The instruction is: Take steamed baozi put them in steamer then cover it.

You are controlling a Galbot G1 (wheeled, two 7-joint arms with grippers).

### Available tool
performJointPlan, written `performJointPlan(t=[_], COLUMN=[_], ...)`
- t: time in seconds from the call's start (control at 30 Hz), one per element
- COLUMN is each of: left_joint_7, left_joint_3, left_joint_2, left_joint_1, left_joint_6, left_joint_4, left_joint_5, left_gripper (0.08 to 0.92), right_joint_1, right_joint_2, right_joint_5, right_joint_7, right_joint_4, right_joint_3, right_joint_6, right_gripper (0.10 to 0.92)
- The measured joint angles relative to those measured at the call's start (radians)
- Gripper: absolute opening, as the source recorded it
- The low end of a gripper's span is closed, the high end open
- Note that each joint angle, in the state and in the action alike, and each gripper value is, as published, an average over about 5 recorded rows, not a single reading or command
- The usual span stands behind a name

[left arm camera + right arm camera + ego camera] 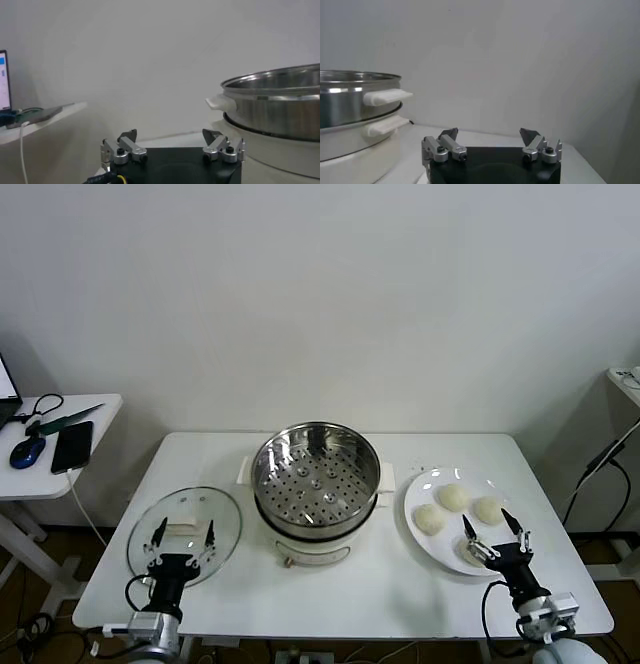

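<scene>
The steamer (317, 477), a shiny perforated steel basket on a white pot base, stands empty at the table's middle. It also shows in the left wrist view (280, 107) and the right wrist view (350, 107). Several cream-white baozi (452, 497) lie on a white plate (420, 499) at the right. The glass cover (185, 534) with its white handle lies flat at the left. My left gripper (182, 536) is open above the cover's near part. My right gripper (493, 531) is open over the nearest baozi (470, 550). Both hold nothing.
A side table (95, 419) at the far left carries a phone (72, 446) and a mouse (27, 451). Cables hang at the right of the table. The white table's (350, 594) front edge lies just before both grippers.
</scene>
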Motion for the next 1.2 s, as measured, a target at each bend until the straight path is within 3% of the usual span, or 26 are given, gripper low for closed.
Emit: performJointPlan(t=[0.4, 0.67, 0.93, 1.2], left_joint_7=[-0.010, -0.022, -0.032, -0.044], left_joint_3=[0.009, 0.019, 0.020, 0.017], left_joint_2=[0.006, 0.013, 0.016, 0.017], left_joint_1=[0.016, 0.023, 0.023, 0.025], left_joint_6=[-0.006, -0.010, -0.007, 0.002], left_joint_4=[-0.017, -0.016, -0.013, -0.019], left_joint_5=[-0.003, -0.005, -0.009, -0.010], left_gripper=[0.823, 0.823, 0.823, 0.823], right_joint_1=[0.168, 0.480, 0.902, 1.232], right_joint_2=[-0.317, -0.489, -0.520, -0.439], right_joint_5=[-0.138, -0.266, -0.357, -0.416], right_joint_7=[-0.316, -0.558, -0.720, -0.799], right_joint_4=[-0.120, -0.296, -0.495, -0.689], right_joint_3=[-0.076, -0.325, -0.749, -1.123], right_joint_6=[-0.098, -0.089, -0.061, -0.039], right_gripper=[0.823, 0.823, 0.823, 0.823])
